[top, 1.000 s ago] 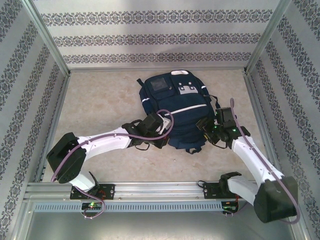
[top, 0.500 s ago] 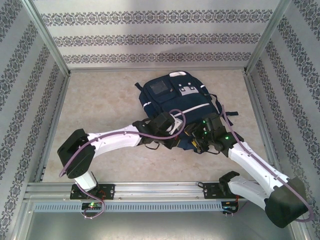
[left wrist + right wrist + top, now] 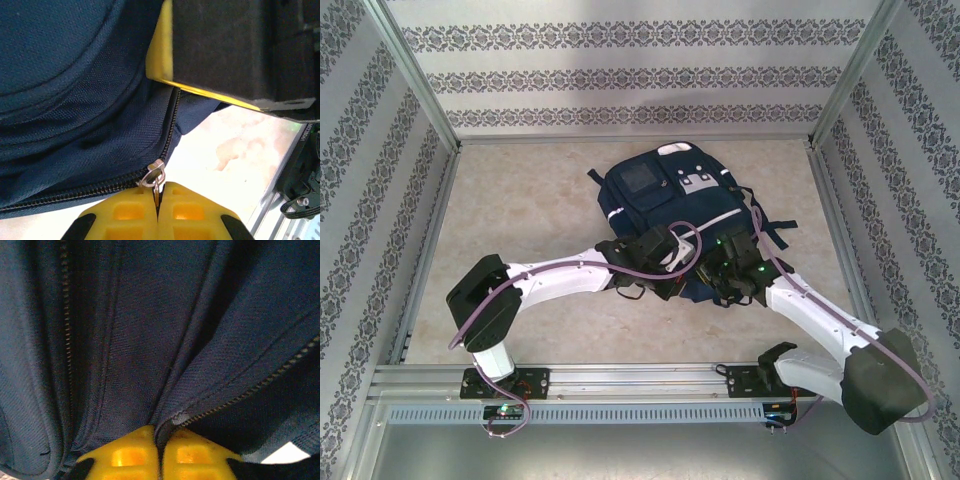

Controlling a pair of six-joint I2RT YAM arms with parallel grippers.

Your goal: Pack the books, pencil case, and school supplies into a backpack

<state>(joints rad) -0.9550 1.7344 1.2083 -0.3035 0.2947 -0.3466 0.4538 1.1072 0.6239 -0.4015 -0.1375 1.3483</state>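
The backpack [image 3: 670, 200] lies flat on the worktop [image 3: 520, 220], front pockets up, its near edge under both arms. Our left fingers [image 3: 156, 196] are clenched on the metal zipper pull [image 3: 157, 176], where the zipper [image 3: 172, 120] bends round the corner. Our right fingers [image 3: 159, 440] are pinched on a fold of the navy cloth beside a zipper track.

To do this well, we judge that the right side should hold the cloth taut and still while the left draws the pull along the line of the teeth. It should stay low and follow the curve, not tug across it. If the bag starts to slide, we should ease off.

A second ago the right arm stood off the bag's right side with its fingers apart. It has since swung in beside the left and closed on the cloth. The bag has turned slightly.
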